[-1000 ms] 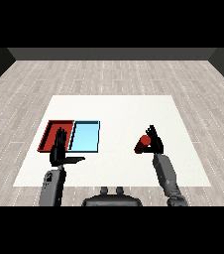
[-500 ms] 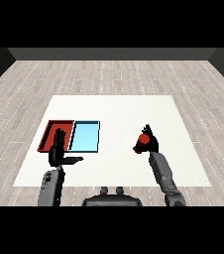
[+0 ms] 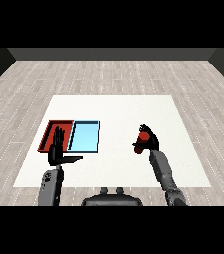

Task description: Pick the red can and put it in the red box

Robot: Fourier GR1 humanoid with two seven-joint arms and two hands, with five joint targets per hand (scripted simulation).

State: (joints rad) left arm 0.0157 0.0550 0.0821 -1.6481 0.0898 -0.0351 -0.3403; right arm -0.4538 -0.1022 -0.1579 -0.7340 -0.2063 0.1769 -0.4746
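Risk: our right hand (image 3: 148, 141) grasps the red can (image 3: 143, 136) a little right of the desk's (image 3: 124, 106) middle; the carry crosses the blue tray (image 3: 84, 136) before reaching the red tray (image 3: 48, 134). Left hand (image 3: 57, 149) released.

The can (image 3: 143, 136) is red and small, and it sits right of the worktop's middle, closer to the right edge than to the left. The black fingers (image 3: 149, 134) of the right hand (image 3: 148, 143) curl round it and hide much of its body, so only its red top and lower end show; whether it touches the worktop cannot be told. The red tray (image 3: 48, 135) is shallow and rectangular, with a dark inside. It lies flat near the worktop's left edge, well apart from the can, and its front part is hidden.
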